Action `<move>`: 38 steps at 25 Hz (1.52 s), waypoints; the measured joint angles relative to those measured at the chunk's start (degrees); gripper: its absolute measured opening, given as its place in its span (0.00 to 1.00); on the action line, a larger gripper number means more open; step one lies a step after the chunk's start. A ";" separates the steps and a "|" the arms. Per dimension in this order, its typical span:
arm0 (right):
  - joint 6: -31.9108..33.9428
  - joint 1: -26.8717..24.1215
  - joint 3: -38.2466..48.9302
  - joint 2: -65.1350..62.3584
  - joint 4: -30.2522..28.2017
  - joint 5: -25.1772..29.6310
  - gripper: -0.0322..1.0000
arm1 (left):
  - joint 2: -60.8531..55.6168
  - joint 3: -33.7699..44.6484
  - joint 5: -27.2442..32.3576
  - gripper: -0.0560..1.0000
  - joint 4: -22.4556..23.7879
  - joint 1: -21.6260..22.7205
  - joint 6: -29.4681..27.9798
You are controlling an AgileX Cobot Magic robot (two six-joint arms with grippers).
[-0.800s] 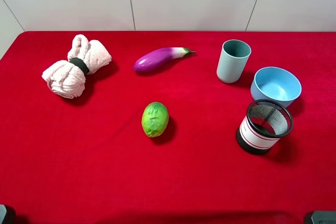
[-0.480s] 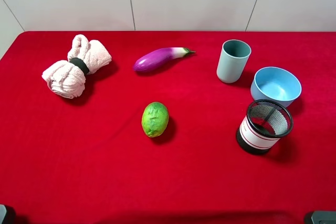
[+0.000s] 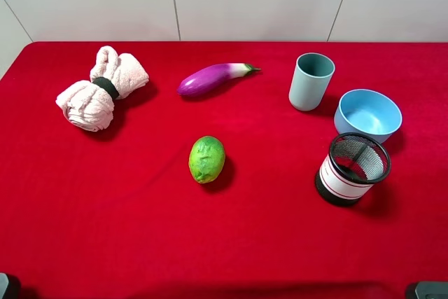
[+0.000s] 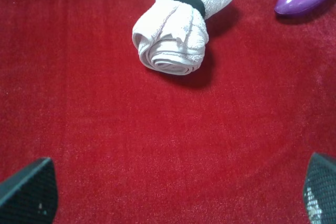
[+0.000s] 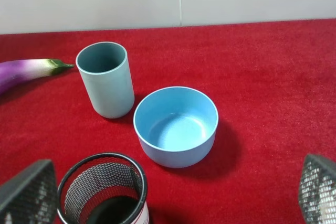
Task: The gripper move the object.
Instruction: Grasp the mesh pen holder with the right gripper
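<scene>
Your right pincer hangs over the red cloth with its jaws wide apart and nothing between them. Nearest to it is the mesh cup. It stands just in front of the pincer, not straight ahead but shifted a little to the inner side, toward the other arm. In my judgement the coming move turns on this small offset: you should bring the pincer sideways inward before you go forward, otherwise one jaw may hit the rim. The cup stands upright, so its long axis is vertical and its mouth looks up. Because it is round, the wall offers the same grip from any side.

Just behind the cup, farther from the pincer, sits the blue bowl. It is near the cup but, as the right wrist view shows, apart from it, so take care not to push the cup forward into it. Beyond that stands the teal cup.

Your left pincer is also wide open and empty. It faces the rolled towel, well apart from the mesh cup. The right arm is clearly the nearer one.
</scene>
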 joint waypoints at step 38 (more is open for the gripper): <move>5.21 0.00 -16.73 54.52 4.01 11.12 0.70 | 0.00 0.00 -0.17 0.93 0.00 0.00 0.00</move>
